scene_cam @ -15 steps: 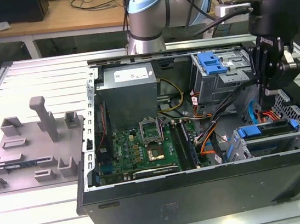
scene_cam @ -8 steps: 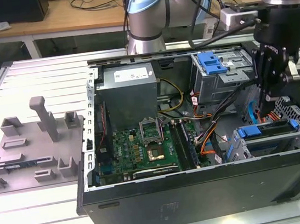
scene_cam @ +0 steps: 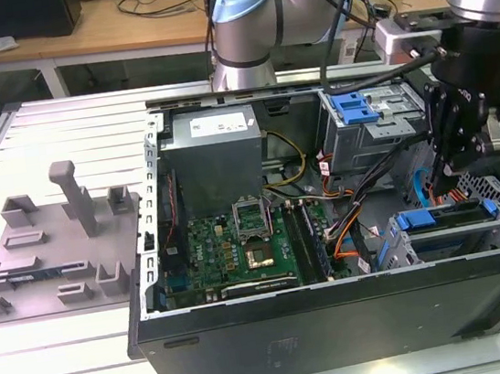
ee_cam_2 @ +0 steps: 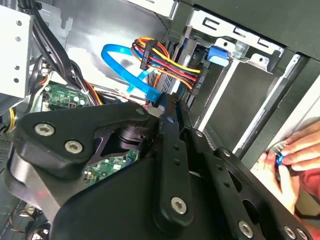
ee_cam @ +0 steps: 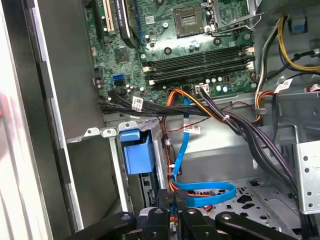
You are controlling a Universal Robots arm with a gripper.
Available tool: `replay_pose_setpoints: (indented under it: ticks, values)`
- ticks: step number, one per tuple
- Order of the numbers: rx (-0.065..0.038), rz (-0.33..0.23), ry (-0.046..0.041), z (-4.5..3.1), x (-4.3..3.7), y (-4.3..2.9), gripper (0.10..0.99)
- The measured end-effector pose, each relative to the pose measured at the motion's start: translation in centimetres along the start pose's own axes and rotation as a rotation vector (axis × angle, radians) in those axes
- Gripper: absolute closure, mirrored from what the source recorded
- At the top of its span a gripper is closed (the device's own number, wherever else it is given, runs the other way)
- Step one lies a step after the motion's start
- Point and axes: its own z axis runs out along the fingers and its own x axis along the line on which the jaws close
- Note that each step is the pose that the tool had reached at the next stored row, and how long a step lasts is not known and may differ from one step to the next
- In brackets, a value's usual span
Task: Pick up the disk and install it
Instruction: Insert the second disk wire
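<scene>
The disk sits slotted in the drive cage (scene_cam: 450,239) at the case's near corner on the exterior view's right. Mostly its blue bracket (scene_cam: 443,214) shows, with the bracket's end (ee_cam: 137,152) facing the case's inside and also visible at the bay mouth (ee_cam_2: 217,54). My black gripper (scene_cam: 437,186) hangs just above and behind the cage, inside the open computer case. Its fingers (ee_cam_2: 167,115) stand together, shut. The plug of a blue flat cable (ee_cam: 200,192) lies right at the fingertips (ee_cam: 165,202); whether it is pinched between them is hidden.
A bundle of coloured power wires (ee_cam_2: 165,57) and black cables (ee_cam: 240,125) crowd the space beside the cage. The motherboard (scene_cam: 239,244), a grey power supply box (scene_cam: 214,155) and an upper bay with a blue latch (scene_cam: 352,105) fill the case. A person's hand (ee_cam_2: 300,150) is at the case's edge. A grey fixture (scene_cam: 54,240) lies on the table.
</scene>
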Motion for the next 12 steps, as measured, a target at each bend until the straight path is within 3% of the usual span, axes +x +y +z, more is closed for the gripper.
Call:
replay_pose_setpoints:
  ticks: [1,6,12]
  values:
    - [-0.001,-0.002,-0.0089,0.01,0.14,-0.01,0.925]
    - [-0.003,-0.011,-0.0297,-0.09,0.51,-0.07,0.925]
    - [0.001,-0.075,-0.0351,-0.13,0.63,-0.09,0.925]
